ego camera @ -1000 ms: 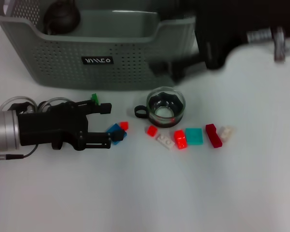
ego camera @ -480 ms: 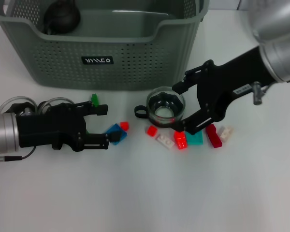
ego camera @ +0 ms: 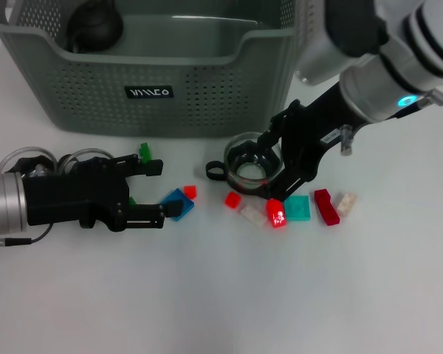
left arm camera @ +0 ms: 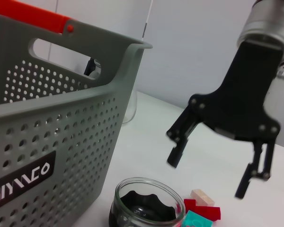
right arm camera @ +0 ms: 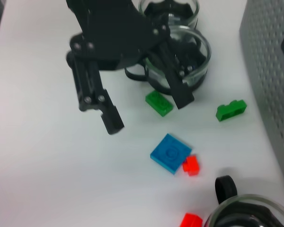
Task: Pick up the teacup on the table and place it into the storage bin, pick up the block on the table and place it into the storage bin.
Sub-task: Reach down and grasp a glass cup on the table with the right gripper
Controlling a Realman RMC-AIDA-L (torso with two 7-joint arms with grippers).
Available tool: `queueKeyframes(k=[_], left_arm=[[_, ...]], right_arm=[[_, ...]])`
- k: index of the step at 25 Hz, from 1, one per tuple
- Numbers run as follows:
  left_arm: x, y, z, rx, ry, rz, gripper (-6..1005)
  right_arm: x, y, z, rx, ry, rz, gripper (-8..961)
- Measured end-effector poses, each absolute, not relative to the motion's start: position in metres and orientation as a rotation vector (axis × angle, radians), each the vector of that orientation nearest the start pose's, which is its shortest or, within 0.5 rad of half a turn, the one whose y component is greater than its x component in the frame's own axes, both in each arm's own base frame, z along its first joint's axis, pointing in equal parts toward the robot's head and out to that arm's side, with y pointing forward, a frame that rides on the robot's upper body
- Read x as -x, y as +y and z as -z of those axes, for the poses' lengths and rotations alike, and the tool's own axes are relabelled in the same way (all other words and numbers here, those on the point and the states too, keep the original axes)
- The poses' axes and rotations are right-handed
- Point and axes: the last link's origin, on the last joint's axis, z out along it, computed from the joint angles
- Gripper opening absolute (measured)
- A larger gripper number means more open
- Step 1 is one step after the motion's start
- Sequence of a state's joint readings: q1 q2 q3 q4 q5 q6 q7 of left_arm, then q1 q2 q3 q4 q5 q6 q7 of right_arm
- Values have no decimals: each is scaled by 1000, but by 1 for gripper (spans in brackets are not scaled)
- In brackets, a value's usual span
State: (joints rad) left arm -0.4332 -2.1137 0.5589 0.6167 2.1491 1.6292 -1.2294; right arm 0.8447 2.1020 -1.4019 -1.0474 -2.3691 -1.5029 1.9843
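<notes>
Head view: clear glass teacup (ego camera: pixel 253 163) with dark insert and black handle sits on white table (ego camera: pixel 229 295), just before grey-green perforated storage bin (ego camera: pixel 151 66). Right gripper (ego camera: pixel 275 167), fingers spread, is above and beside cup. Left gripper (ego camera: pixel 149 193) spread, near blue square block (ego camera: pixel 179 202). Cup looks rigid, slick, breakable; clamp the wall gently.

The right claw (ego camera: pixel 275 164) hides part of the teacup (ego camera: pixel 249 161).

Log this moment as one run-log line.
right gripper: open, above and beside teacup | left gripper: open, by blue block | storage bin: behind
</notes>
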Motion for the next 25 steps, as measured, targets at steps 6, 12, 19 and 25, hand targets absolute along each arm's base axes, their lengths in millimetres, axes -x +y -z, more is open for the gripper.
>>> queueKeyframes(k=[6,12,19,25], left_arm=[[298,281,17,2751,-656,676,862],[297,281,18,2753,-656,679,862],[296,280,20,2755,-657,684,861],[296,280,20,2755,-659,686,861]], right_arm=[[-123,369,78,3054,48,491,843],[-126,370,92,3029,4,529,819],[-135,374,104,3006,9,580,791],[-138,375,110,2988,-11,599,766]])
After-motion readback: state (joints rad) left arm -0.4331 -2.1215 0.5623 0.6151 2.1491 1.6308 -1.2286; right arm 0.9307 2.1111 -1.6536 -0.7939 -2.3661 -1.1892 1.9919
